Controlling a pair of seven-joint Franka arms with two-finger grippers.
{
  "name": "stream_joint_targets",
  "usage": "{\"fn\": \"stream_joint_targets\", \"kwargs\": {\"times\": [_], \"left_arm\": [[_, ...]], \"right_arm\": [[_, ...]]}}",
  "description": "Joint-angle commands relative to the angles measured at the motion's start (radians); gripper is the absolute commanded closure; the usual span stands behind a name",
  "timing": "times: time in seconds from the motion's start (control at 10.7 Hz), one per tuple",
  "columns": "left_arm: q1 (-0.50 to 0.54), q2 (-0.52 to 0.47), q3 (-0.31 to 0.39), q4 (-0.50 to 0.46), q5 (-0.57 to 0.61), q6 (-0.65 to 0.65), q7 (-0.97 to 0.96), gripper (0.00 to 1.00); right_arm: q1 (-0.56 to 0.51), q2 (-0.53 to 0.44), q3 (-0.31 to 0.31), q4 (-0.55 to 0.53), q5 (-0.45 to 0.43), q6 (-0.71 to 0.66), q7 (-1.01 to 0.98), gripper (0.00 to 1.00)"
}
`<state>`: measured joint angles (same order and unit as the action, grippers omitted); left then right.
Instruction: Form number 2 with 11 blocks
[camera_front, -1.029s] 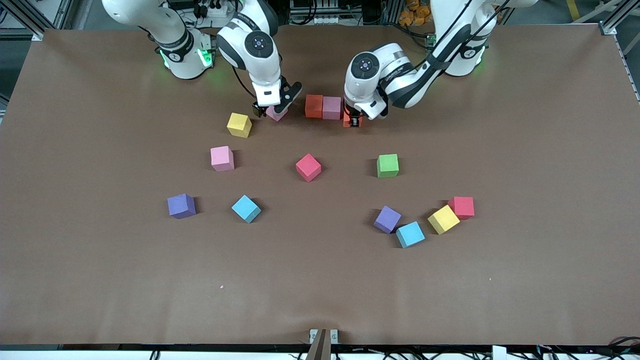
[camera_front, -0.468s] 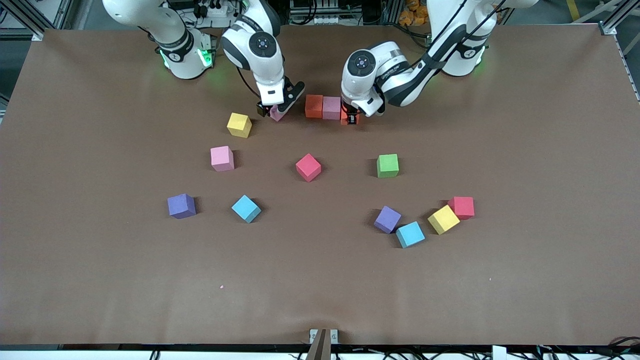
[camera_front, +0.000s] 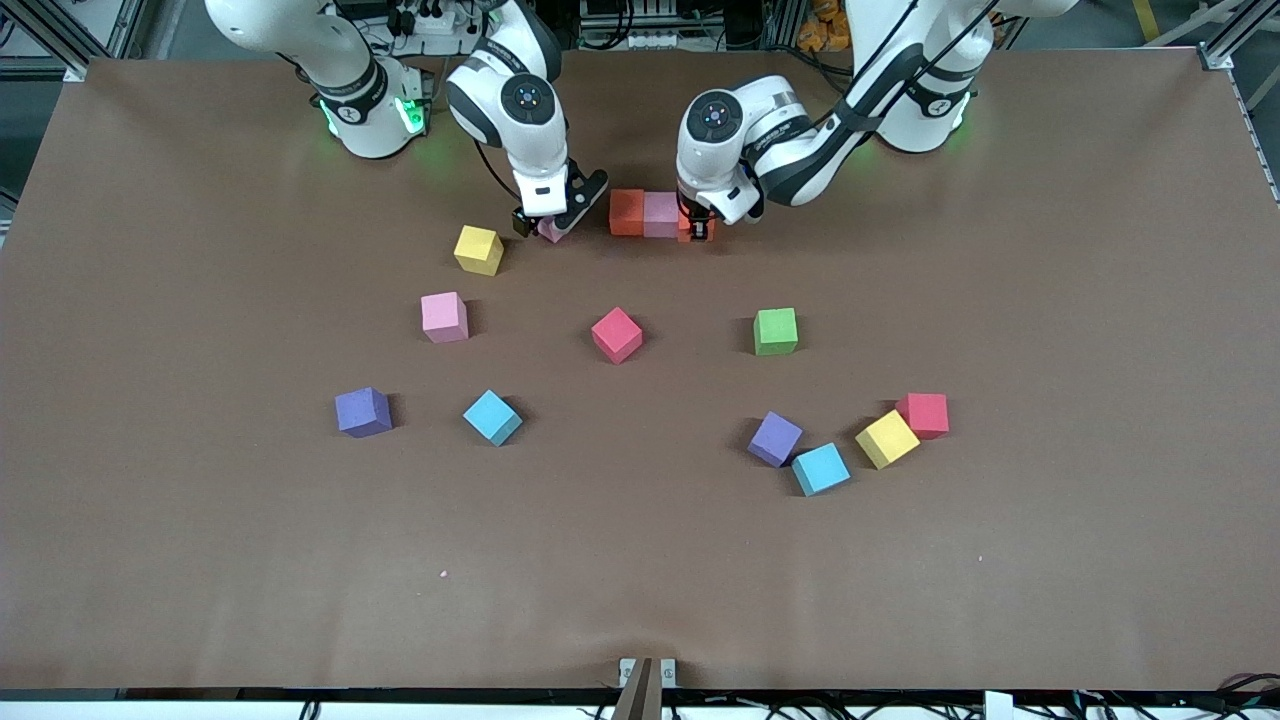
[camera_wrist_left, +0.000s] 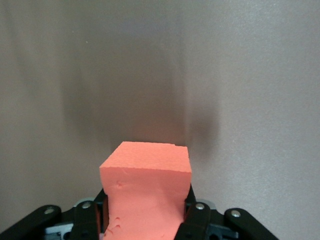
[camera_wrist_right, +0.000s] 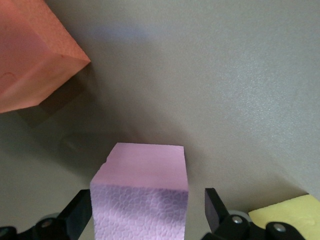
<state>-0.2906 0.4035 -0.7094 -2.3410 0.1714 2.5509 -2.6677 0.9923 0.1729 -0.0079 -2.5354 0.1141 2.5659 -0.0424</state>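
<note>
The brown table (camera_front: 640, 560) fills the frame. In the upper middle of the frame sits the start of the number 2 (camera_front: 645, 213): an orange row block (camera_front: 627, 212) touching a pink row block (camera_front: 661, 215).

The left gripper (camera_front: 697, 232) pinches a held orange block (camera_wrist_left: 145, 190) hard, right by the pink row block's end. The foam looks squashed. When the gripper lets go, the block may spring and bump the row crooked. It may also land turned or leave a gap.

The right gripper (camera_front: 548, 228) is spread wide around a small pink block (camera_wrist_right: 140, 200), near the row's other end, and is not squeezing it. If it shuts off-centre, the block may twist. It may also knock the yellow block (camera_front: 478, 249) nearby.
</note>
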Motion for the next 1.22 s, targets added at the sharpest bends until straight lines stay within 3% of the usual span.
{"fn": "stream_joint_targets", "kwargs": {"times": [0.0, 0.09, 0.19, 0.28, 0.37, 0.84, 1.12], "left_arm": [[-0.013, -0.006, -0.001, -0.032, -0.010, 0.011, -0.017, 0.65], [-0.025, -0.006, -0.001, -0.032, -0.009, 0.011, -0.017, 0.62], [-0.027, -0.006, -0.001, -0.034, -0.006, 0.008, -0.015, 0.54], [-0.030, -0.006, -0.001, -0.034, -0.003, 0.005, -0.014, 0.15], [-0.035, -0.009, -0.001, -0.034, 0.002, 0.005, -0.005, 0.00], [-0.016, -0.101, -0.012, -0.021, 0.020, -0.075, 0.034, 0.00], [0.074, -0.153, -0.036, 0.021, 0.007, -0.125, 0.100, 0.00]], "right_arm": [[0.026, -0.003, 0.002, -0.012, 0.019, 0.013, 0.021, 0.44], [0.026, -0.004, 0.002, -0.011, 0.019, 0.011, 0.021, 0.65], [0.026, -0.013, 0.000, -0.009, 0.019, -0.001, 0.021, 0.66], [0.020, -0.025, -0.001, -0.005, 0.019, -0.015, 0.021, 0.66], [0.016, -0.045, -0.001, 0.000, 0.019, -0.033, 0.021, 0.66], [-0.064, -0.104, -0.004, 0.072, 0.016, -0.130, 0.041, 0.66], [-0.142, -0.079, -0.004, 0.165, 0.018, -0.197, 0.068, 0.66]]}}
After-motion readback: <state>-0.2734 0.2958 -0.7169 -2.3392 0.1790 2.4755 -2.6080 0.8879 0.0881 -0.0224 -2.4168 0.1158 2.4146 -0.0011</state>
